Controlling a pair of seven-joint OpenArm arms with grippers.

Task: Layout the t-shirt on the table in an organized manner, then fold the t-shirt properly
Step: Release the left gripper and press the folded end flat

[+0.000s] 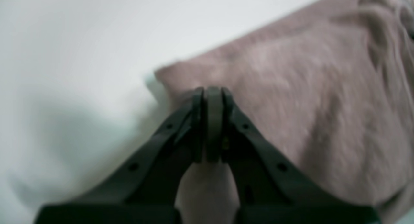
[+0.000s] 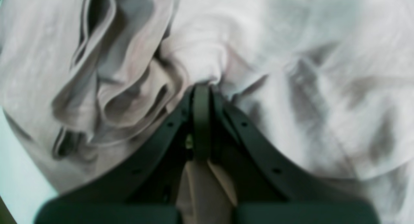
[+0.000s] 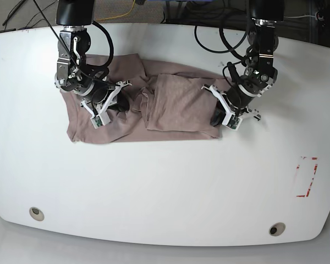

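Both my pincers clamped on the t-shirt, on a wide white surface.

The surface (image 3: pixel 165 187) is smooth white with curved edges, two round grommet holes (image 3: pixel 36 213) near its front edge and a red tape rectangle (image 3: pixel 306 176) to one side; dark cables (image 3: pixel 220 38) trail behind it. The t-shirt (image 3: pixel 176 107) lies rumpled across the far half. My left pincer (image 1: pixel 210 94) grips its edge near a corner; my right pincer (image 2: pixel 202 88) pinches bunched folds.
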